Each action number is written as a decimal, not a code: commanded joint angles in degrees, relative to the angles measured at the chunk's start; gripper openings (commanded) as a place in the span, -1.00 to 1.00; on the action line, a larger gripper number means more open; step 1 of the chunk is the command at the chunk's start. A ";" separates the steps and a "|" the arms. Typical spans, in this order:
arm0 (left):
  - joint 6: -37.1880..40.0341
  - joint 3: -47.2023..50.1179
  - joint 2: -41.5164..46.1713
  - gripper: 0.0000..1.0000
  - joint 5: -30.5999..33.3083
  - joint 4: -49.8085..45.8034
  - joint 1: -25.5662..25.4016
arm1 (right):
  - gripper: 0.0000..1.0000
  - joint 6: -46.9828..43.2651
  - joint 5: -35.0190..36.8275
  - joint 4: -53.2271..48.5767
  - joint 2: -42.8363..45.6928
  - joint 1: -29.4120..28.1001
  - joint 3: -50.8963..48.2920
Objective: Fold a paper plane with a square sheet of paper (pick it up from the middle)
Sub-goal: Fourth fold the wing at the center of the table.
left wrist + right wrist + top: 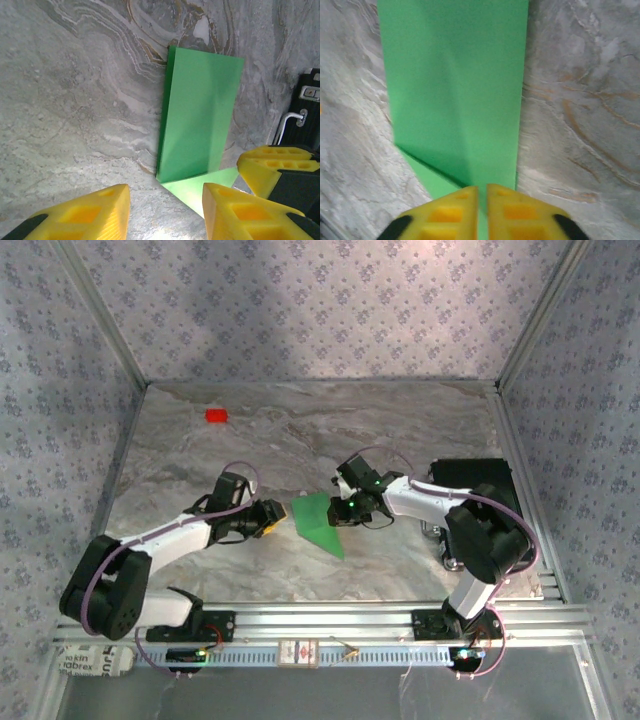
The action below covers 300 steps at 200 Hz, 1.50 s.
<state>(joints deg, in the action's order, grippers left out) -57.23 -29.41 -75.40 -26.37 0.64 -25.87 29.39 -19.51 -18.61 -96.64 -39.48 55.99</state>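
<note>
Midway through the folding, the square sheet of paper [320, 530] sits at the middle of the marble-patterned table [400, 430], one part lifted into an upright flap while a lower layer lies flat. The right gripper [342, 512] has its yellow fingers [450, 215] pressed together on the flap's edge at the sheet's right side. The left gripper [274, 517] hovers just left of the sheet, fingers apart and holding nothing. This looks like a later fold, with a pointed nose already formed. The next move likely calls for carrying the flap over, matching edges, then pressing the crease with the free gripper. A small red block [216, 416] lies well apart, far left.
</note>
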 commanded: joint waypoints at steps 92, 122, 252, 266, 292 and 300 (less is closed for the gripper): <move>-4.53 -2.03 -7.02 0.14 -8.04 10.41 0.82 | -0.93 1.84 -9.39 10.00 6.10 4.89 -7.82; -6.82 -2.57 -8.79 0.15 -9.65 14.91 0.74 | -0.93 1.46 -9.67 9.80 5.94 5.37 -7.99; -10.11 -7.67 -20.01 0.06 -12.75 22.77 -1.74 | -0.93 1.64 -9.04 9.56 6.91 5.83 -8.93; -10.49 -8.39 -21.01 -0.09 -12.96 23.48 -2.37 | -0.91 1.72 -8.98 9.53 6.96 5.83 -8.96; -11.20 -8.58 -22.07 -0.35 -13.05 24.31 -2.72 | -0.65 2.41 -7.16 9.05 8.04 5.78 -9.06; -11.32 -8.30 -22.16 -0.42 -12.87 24.45 -2.70 | -0.52 2.39 -5.89 8.19 8.75 5.61 -9.06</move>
<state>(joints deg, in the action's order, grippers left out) -68.10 -36.86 -96.62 -38.22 23.03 -28.29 31.33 -27.75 -8.78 -90.91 -33.98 47.46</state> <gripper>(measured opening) 0.331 0.162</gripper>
